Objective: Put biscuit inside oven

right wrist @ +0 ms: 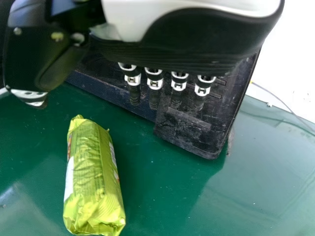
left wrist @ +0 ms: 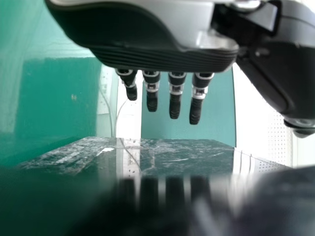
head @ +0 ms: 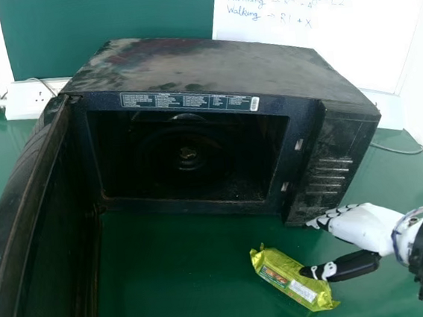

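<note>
biscuit packet (head: 292,276) in a yellow-green wrapper lies on the green tabletop (head: 177,270), in front of the black microwave oven (head: 210,63) and near its right end, slanting from far left to near right. it is outside the oven, whose door (head: 36,243) stands wide open on the left, swung toward the near side. inside the cavity, a small hub (head: 187,155) shows at the middle. the right hand (head: 359,227) comes in from the right, open, fingers straight and pointing at the near right corner of the oven, by the control panel (head: 331,166); whether they touch it i cannot tell. its thumb reaches out over the packet's right side in the head view, yet the right wrist view shows a gap between them, and the hand has hold of nothing. the left hand (left wrist: 152,56), in the left wrist view, is open too, fingers straight and holding nothing.
</note>
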Robot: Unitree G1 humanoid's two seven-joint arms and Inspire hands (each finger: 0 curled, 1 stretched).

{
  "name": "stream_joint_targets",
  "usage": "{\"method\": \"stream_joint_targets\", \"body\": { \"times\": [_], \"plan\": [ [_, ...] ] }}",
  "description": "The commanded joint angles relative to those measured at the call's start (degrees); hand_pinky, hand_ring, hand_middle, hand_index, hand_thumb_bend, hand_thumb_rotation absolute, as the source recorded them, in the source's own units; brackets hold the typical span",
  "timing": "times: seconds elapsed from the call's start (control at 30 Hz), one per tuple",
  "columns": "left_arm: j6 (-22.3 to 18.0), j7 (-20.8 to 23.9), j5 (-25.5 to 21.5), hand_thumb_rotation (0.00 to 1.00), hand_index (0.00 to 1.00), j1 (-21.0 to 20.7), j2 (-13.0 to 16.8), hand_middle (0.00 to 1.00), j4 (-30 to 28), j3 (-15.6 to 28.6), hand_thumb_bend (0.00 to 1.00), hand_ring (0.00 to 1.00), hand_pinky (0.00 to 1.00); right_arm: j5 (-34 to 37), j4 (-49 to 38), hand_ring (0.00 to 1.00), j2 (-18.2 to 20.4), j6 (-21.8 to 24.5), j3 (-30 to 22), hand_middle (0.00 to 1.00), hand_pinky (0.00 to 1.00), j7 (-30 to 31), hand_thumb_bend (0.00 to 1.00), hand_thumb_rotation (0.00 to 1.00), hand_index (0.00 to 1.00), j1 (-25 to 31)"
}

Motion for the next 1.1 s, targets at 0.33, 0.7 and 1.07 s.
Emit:
{"method": "stream_joint_targets", "body": {
  "times": [0.33,0.7,1.07],
  "plan": [
    [0.26,-0.27,-0.06,1.0,0.92,1.28,-0.1,0.94,-1.11,-0.58,1.0,0.88,1.0,-1.85,-0.16,0.95,1.94,0.39,2.31,1.0,1.0,-1.55,0.85,1.0,1.0,0.97],
    [0.16,0.17,0.1,1.0,0.94,1.97,-0.49,0.95,-1.71,-0.62,1.0,0.91,1.0,-4.62,-0.25,0.95,4.46,0.67,3.51,1.0,1.0,-4.12,0.86,1.0,1.0,3.57],
    [0.57,0.59,0.14,1.0,0.93,1.97,-0.47,0.95,-2.06,-0.5,1.0,0.89,1.0,-5.27,-0.17,0.94,6.01,1.18,5.09,1.0,1.0,-4.38,0.87,1.0,1.0,3.54]
  ]
}}
